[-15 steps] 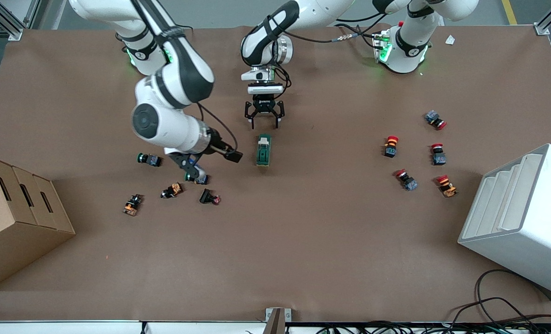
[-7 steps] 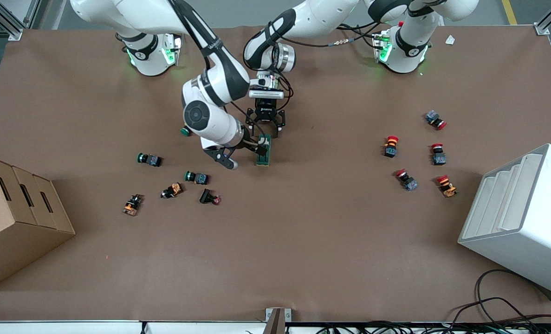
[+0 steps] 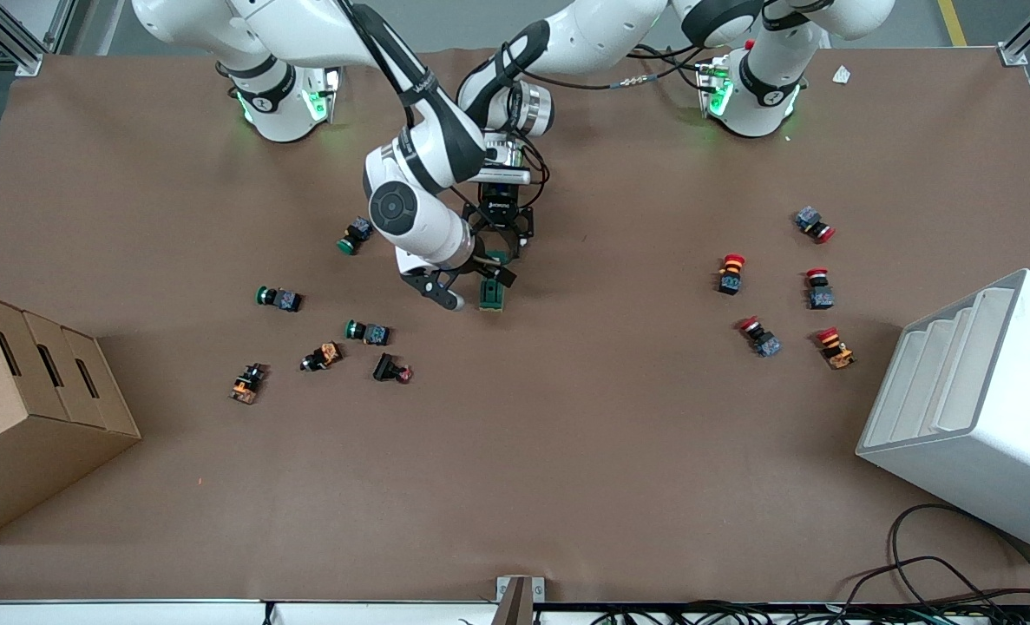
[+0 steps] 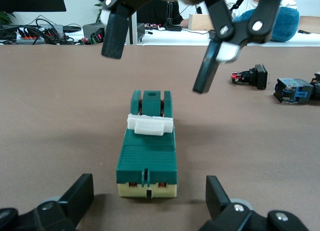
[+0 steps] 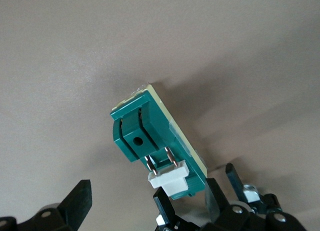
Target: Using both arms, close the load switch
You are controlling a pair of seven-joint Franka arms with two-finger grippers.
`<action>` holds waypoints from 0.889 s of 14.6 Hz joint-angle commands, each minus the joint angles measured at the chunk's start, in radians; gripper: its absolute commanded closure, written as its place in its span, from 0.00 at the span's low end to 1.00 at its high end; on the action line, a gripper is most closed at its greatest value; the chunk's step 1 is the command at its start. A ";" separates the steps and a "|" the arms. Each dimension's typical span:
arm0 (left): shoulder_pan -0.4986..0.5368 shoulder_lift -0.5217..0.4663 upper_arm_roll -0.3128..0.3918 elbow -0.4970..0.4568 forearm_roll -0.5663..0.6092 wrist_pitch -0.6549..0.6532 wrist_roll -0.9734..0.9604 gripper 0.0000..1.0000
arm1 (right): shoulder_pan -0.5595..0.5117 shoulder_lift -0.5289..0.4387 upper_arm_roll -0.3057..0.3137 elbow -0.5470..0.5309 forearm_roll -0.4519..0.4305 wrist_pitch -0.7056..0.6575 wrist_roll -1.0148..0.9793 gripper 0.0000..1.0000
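The load switch [image 3: 491,297] lies flat near the table's middle, a dark green block on a cream base with a white lever on top. My left gripper [image 3: 503,247] is open over its end farther from the front camera. In the left wrist view the switch [image 4: 147,151] lies between the spread fingers of that gripper [image 4: 147,206], cream end closest. My right gripper [image 3: 473,285] is open and points mostly down above the lever end [image 4: 157,63]. In the right wrist view the switch [image 5: 145,131] shows its lever [image 5: 170,178], and one fingertip [image 5: 165,206] of the left gripper is right against it.
Green-capped push buttons [image 3: 278,299] and orange and black ones [image 3: 322,356] lie toward the right arm's end, one [image 3: 354,236] close to the right arm. Red-capped buttons [image 3: 731,273] lie toward the left arm's end. A cardboard box [image 3: 29,408] and a white rack [image 3: 974,408] stand at the table's ends.
The right arm swung from the green buttons over to the switch. The left gripper stayed low at the switch's farther end. A green button that the arm covered now shows.
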 commanded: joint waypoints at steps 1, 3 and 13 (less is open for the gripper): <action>-0.003 0.034 0.000 0.021 0.015 -0.007 -0.015 0.00 | 0.031 0.019 -0.005 -0.006 0.029 0.037 0.004 0.00; -0.004 0.034 0.000 0.021 0.015 -0.008 -0.015 0.00 | 0.035 0.030 -0.005 -0.004 0.037 0.040 0.004 0.00; -0.003 0.035 0.002 0.021 0.014 -0.010 -0.016 0.00 | 0.055 0.071 -0.005 0.026 0.088 0.108 0.035 0.00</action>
